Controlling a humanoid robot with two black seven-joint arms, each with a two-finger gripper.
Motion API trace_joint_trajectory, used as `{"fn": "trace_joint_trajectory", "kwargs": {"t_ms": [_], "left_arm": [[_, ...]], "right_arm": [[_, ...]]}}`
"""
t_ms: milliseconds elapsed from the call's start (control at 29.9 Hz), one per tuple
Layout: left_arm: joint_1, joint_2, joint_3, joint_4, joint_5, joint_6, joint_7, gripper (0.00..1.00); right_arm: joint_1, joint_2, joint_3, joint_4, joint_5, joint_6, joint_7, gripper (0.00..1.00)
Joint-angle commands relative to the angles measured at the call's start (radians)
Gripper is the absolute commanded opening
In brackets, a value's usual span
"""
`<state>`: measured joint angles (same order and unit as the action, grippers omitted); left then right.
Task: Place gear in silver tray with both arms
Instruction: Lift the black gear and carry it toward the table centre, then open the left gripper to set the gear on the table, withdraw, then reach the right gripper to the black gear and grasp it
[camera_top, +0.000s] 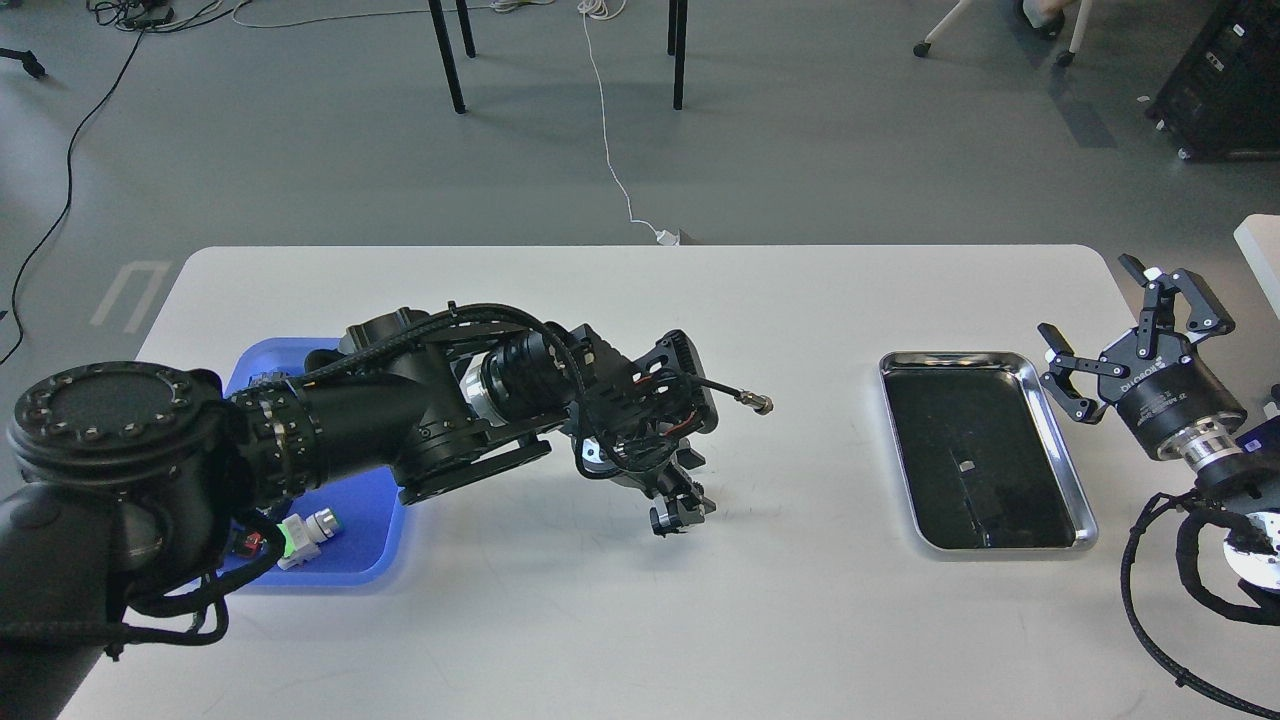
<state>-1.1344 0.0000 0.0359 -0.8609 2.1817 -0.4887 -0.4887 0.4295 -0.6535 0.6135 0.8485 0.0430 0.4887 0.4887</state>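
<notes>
The silver tray (1060, 455) lies on the right part of the white table, and its dark bottom holds nothing. My left gripper (680, 515) points down just above the table's middle, well left of the tray. It is small and dark, and I cannot tell whether it holds anything. No gear shows clearly. My right gripper (1087, 297) is open and empty, held in the air just past the tray's far right corner.
A blue plastic tray (370, 560) sits at the left, mostly hidden under my left arm, with a white and green part (305, 528) in it. A loose cable plug (760, 404) sticks out from my left wrist. Bare table lies between the two trays.
</notes>
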Motion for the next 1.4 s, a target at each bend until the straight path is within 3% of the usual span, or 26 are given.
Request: {"fn": "trace_joint_trajectory", "kwargs": {"t_ms": [0, 134, 267, 367, 501, 702, 835, 1136, 1203, 1370], "left_arm": [[-0.001, 0.000, -0.071, -0.030, 0.000, 0.000, 0.000, 0.95], [0.015, 0.063, -0.218, -0.069, -0.060, 0.000, 0.000, 0.97], [0.102, 0.153, -0.292, -0.098, -0.447, 0.137, 0.000, 0.98], [0.168, 0.260, -0.295, -0.185, -0.756, 0.248, 0.000, 0.98], [0.326, 0.395, -0.377, -0.301, -1.057, 0.308, 0.000, 0.98], [0.691, 0.417, -0.776, -0.381, -1.137, 0.300, 0.000, 0.98], [0.827, 0.414, -0.915, -0.403, -1.151, 0.297, 0.000, 0.98], [0.959, 0.411, -1.140, -0.392, -1.453, 0.190, 0.010, 0.98], [0.972, 0.413, -1.153, -0.389, -1.496, 0.177, 0.031, 0.98], [1.002, 0.416, -1.159, -0.389, -1.504, 0.176, 0.035, 0.98]], "right_arm": [[0.000, -0.005, -0.001, 0.003, 0.000, 0.000, 0.000, 0.99], [0.000, -0.027, -0.015, 0.007, -0.005, 0.000, 0.000, 0.99], [0.011, -0.057, -0.058, 0.021, -0.093, 0.000, 0.000, 0.99], [0.026, -0.066, -0.060, 0.027, -0.253, 0.000, 0.000, 0.99], [0.092, -0.086, -0.064, 0.061, -0.421, 0.000, 0.000, 0.99], [0.205, -0.090, -0.107, 0.119, -0.708, 0.000, 0.000, 0.99], [0.345, -0.089, -0.239, 0.132, -0.908, 0.000, 0.000, 0.99], [0.710, 0.003, -0.647, 0.179, -1.067, 0.000, 0.000, 0.99], [0.773, 0.041, -0.705, 0.199, -1.132, 0.000, 0.000, 0.99], [0.883, 0.150, -0.813, 0.202, -1.284, 0.000, 0.000, 0.99]]}}
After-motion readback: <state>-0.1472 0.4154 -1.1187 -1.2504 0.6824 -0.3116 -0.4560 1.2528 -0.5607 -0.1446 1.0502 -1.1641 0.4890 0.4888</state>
